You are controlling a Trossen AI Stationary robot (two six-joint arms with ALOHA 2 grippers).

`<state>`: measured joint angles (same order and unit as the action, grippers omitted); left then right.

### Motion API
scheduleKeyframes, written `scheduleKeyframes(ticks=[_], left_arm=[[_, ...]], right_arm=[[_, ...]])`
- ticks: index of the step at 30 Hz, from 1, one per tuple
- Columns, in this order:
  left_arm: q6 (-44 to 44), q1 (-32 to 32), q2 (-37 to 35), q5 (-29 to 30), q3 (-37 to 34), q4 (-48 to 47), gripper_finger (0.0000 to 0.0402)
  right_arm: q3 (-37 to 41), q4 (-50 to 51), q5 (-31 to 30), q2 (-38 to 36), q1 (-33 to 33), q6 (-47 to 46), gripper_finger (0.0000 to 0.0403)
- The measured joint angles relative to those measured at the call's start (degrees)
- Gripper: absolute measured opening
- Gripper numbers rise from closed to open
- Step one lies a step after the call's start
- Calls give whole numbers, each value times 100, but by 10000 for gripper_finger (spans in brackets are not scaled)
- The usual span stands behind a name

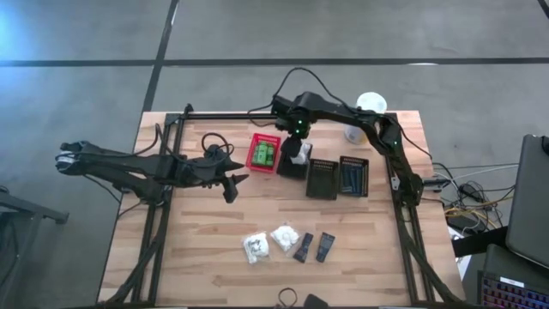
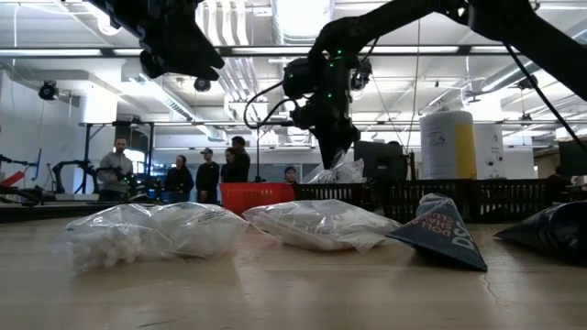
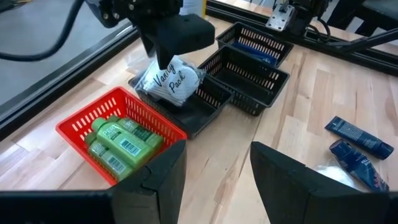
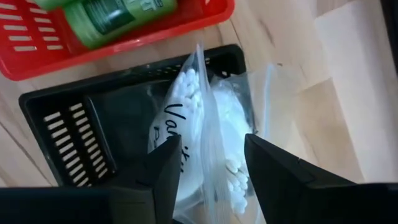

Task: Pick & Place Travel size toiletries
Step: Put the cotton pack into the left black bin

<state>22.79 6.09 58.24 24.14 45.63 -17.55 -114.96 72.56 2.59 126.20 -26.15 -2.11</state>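
Note:
My right gripper (image 1: 297, 151) points down over the black basket (image 4: 68, 137) beside the red basket (image 1: 263, 154) and is closing around a white crinkly pouch (image 3: 171, 78) of cotton swabs. The red basket holds green bottles (image 3: 121, 142). Near the table's front edge lie two more white pouches (image 1: 256, 248) (image 1: 285, 237) and two dark flat packets (image 1: 304, 246) (image 1: 324, 246). My left gripper (image 3: 217, 180) stands open above the table's left half, nothing between its fingers. My right gripper has the pouch's upper part (image 4: 208, 152) between its two parted fingers, coming from above and pointing down. The pouch is slightly tilted, and its lower end reaches into the black basket. Whether that end rests on the basket's floor I cannot tell.
Two more black slotted baskets (image 1: 322, 178) (image 1: 353, 175) stand to the right of the first. A white-and-yellow canister (image 2: 448, 145) stands at the far right. Black frame rails (image 1: 159, 232) run along the table's sides. People stand in the room beyond.

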Motion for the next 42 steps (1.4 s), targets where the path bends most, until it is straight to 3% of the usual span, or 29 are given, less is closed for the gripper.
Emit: scheduleKeyframes(ticks=[7,16,24,31,38,42], left_arm=[[-2,0,0,0,-2,-52,183],[-4,0,2,34,-2,-52,183],[-19,0,2,50,-2,-52,183],[-35,0,2,96,-2,-54,183],[-66,2,2,154,-5,-99,183],[-61,2,2,153,-9,-115,183]], right_arm=[[-8,-88,1,7,0,87,132],[-3,-48,68,-12,0,298,17],[15,51,48,-122,32,341,9],[121,-115,28,-615,46,-486,9],[1149,-1114,2,-1005,269,-1290,8],[1990,-1850,-505,-1295,374,-1699,8]])
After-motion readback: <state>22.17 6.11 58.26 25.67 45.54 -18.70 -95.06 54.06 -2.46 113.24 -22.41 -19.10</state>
